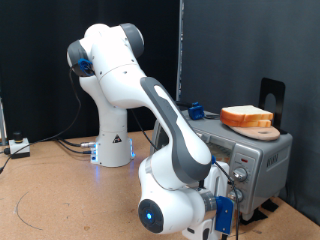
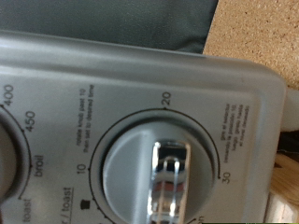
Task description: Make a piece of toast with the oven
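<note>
The oven (image 1: 262, 160) is a silver-grey box at the exterior view's right. On its roof two slices of bread lie on a round wooden board (image 1: 262, 131). My gripper (image 1: 232, 190) is pressed up to the round knobs on the oven's front panel. The wrist view is filled by that panel (image 2: 112, 65), with a grey timer knob (image 2: 166, 173) marked 10, 20 and 30, its chrome grip bar upright in the middle. Part of a second knob (image 2: 9, 159), marked 400 and 450, shows at the frame's edge. No fingers show in the wrist view.
A small blue object (image 1: 197, 110) sits on the oven's roof behind the arm. A black stand (image 1: 272, 95) rises behind the bread. Cables and a small box (image 1: 20, 148) lie on the brown table at the exterior view's left.
</note>
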`<state>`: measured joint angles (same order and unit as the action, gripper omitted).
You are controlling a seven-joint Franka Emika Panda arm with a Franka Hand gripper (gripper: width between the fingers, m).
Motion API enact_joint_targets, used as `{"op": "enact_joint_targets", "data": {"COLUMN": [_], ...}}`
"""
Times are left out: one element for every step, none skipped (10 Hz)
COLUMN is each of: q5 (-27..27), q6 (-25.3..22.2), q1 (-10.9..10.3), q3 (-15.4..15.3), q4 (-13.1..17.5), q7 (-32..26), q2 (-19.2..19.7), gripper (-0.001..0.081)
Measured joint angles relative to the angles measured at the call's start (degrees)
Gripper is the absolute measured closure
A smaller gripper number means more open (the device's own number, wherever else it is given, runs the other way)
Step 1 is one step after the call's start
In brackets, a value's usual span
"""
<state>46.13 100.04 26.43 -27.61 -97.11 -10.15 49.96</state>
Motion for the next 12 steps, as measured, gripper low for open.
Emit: {"op": "enact_joint_targets", "data": {"q5": [0.09,0.21,0.33,0.5,0.7,0.91,1.05,1.08,1.08,1.09,1.19,1.78], "q6": [0.22,0.48,0.68,0.79,0.91,1.04,1.08,1.08,1.08,1.08,1.1,1.67], "q1": [-0.09,-0.18,-0.25,-0.33,-0.44,-0.52,-0.6,-0.59,-0.59,-0.59,-0.58,-0.37], "q3": [0.0,-0.01,-0.06,-0.12,-0.23,-0.47,-0.67,-0.67,-0.67,-0.67,-0.67,-0.82], "q4": [-0.26,-0.44,-0.54,-0.62,-0.65,-0.67,-0.67,-0.68,-0.69,-0.69,-0.72,-1.23], "q7": [0.0,0.0,0.0,0.0,0.0,0.0,0.01,0.04,0.1,0.11,-0.22,-2.92], "q2": [0.0,0.0,0.0,0.0,0.0,0.0,-0.02,-0.03,-0.03,-0.03,-0.03,-0.22], "gripper": [-0.0001,0.0122,0.0257,0.0257,0.044,0.0576,0.0576,0.0713,0.0713,0.0713,0.0713,0.0713]}}
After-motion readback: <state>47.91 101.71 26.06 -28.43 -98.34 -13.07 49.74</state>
